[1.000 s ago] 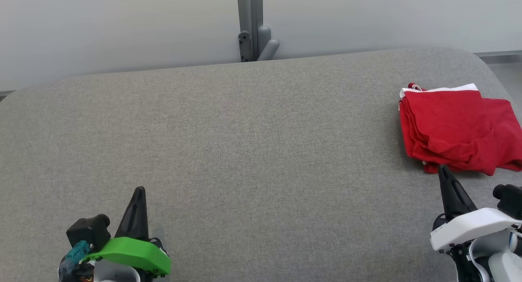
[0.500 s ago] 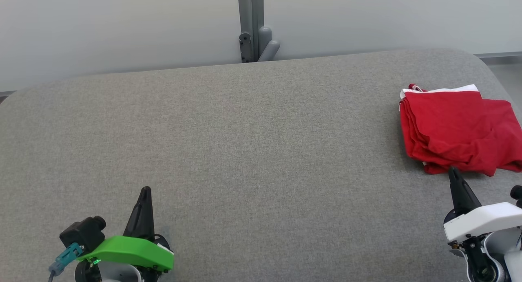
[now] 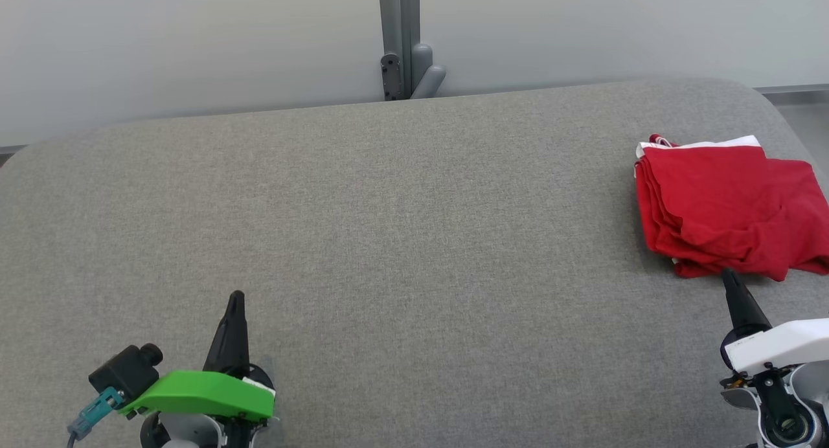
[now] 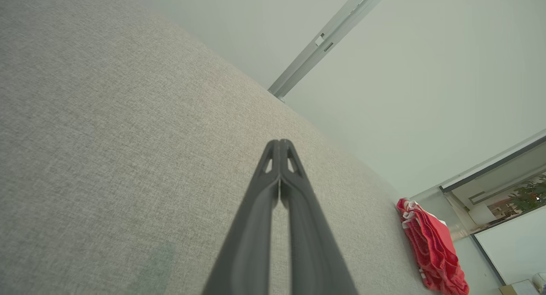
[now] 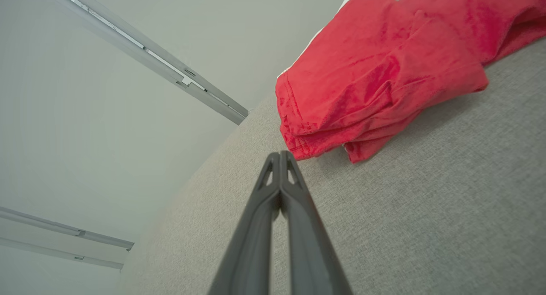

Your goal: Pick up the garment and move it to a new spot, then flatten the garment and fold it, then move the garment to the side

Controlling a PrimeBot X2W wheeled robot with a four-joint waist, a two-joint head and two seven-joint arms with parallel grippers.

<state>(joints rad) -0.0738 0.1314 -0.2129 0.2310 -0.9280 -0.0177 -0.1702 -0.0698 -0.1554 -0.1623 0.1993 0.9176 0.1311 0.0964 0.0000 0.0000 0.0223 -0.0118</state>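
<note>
The red garment point(image 3: 725, 215) lies folded on the right side of the grey table point(image 3: 388, 241), long side going left to right, stacked edge facing left. A white strip runs along its far edge. The right gripper point(image 3: 727, 276) is pinched tight on nothing, tip just beside the near edge. The left gripper point(image 3: 237, 298), pinched tight too, is well apart
</note>
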